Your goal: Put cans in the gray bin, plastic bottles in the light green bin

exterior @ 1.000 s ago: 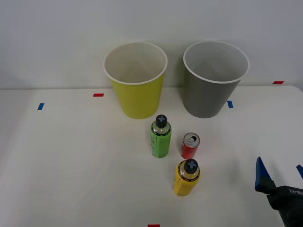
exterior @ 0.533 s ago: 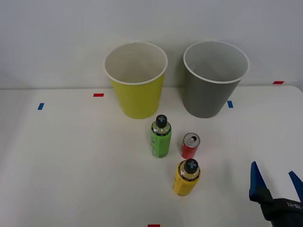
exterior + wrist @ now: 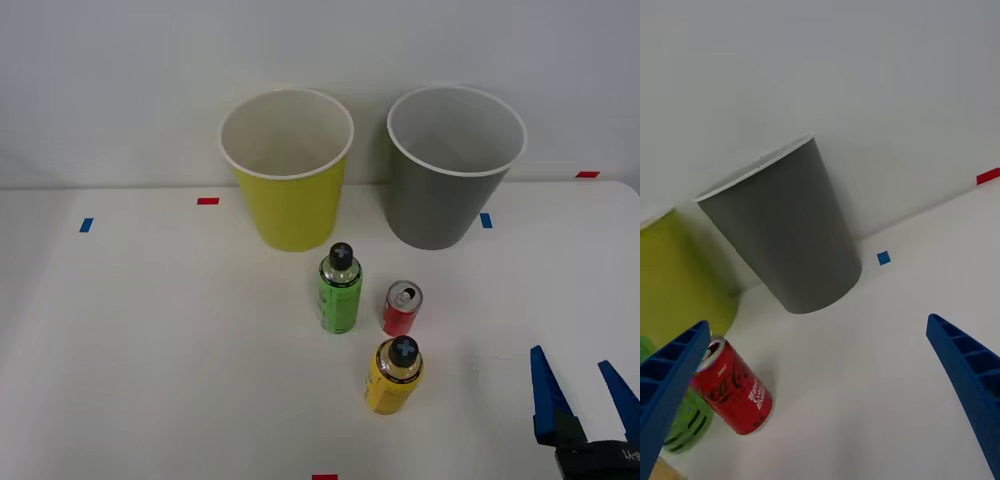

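A red can (image 3: 402, 309) (image 3: 734, 387) with a silver pull-tab top stands in the middle of the table. Left of it is a green plastic bottle (image 3: 340, 289) (image 3: 681, 429) with a black cap, and nearer to me a yellow plastic bottle (image 3: 394, 376). At the back stand the light green bin (image 3: 288, 170) (image 3: 674, 281) and, to its right, the gray bin (image 3: 451, 167) (image 3: 786, 234), both white inside. My right gripper (image 3: 582, 392) (image 3: 820, 390) is open at the front right, apart from everything, nothing between its blue fingers.
Small red and blue tape marks (image 3: 207, 201) (image 3: 485, 220) dot the white table (image 3: 150, 330). A white wall rises just behind the bins.
My right gripper has shifted slightly nearer and leftward at the front right corner, its fingers staying spread. The bottles, can and bins have not moved.
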You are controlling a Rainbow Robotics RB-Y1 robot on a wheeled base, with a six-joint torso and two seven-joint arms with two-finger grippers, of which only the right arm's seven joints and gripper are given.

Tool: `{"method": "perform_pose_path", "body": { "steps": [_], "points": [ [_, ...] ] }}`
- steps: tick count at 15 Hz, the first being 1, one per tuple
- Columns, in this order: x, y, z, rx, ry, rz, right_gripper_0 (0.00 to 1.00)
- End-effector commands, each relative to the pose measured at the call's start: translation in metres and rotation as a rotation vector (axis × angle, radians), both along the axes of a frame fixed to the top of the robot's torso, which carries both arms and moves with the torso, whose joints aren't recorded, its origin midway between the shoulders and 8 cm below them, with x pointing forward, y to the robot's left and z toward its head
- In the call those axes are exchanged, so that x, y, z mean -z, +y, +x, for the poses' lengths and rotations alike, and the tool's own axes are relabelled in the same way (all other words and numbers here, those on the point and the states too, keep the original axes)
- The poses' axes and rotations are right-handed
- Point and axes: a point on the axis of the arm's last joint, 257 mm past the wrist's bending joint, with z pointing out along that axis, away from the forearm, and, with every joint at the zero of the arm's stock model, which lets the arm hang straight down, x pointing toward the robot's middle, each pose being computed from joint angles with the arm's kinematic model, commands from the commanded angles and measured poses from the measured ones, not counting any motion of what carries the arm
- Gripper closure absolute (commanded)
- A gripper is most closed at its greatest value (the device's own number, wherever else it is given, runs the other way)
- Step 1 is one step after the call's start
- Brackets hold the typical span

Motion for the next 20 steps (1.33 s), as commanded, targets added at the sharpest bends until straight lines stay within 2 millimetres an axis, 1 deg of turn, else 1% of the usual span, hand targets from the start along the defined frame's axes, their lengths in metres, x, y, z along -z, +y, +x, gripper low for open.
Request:
{"method": "perform_pose_path", "body": {
  "steps": [1, 2, 4, 6, 7, 10, 14, 18, 20],
  "points": [
    [0.020, 0.007, -0.010, -0.118, -0.019, -0.010, 0.00],
    [0.022, 0.010, -0.011, -0.128, -0.013, -0.021, 0.00],
    [0.023, 0.015, -0.012, -0.143, -0.016, -0.106, 0.00],
    [0.029, 0.021, -0.014, -0.166, -0.002, -0.164, 0.00],
    [0.027, 0.022, -0.016, -0.172, -0.012, -0.163, 0.00],
    [0.019, 0.016, -0.014, -0.162, -0.034, -0.135, 0.00],
    [0.019, 0.015, -0.014, -0.163, -0.031, -0.136, 0.00],
    [0.015, 0.011, -0.009, -0.166, -0.045, -0.185, 0.00],
    [0.013, 0.012, -0.006, -0.169, -0.055, -0.196, 0.00]
  ]
}}
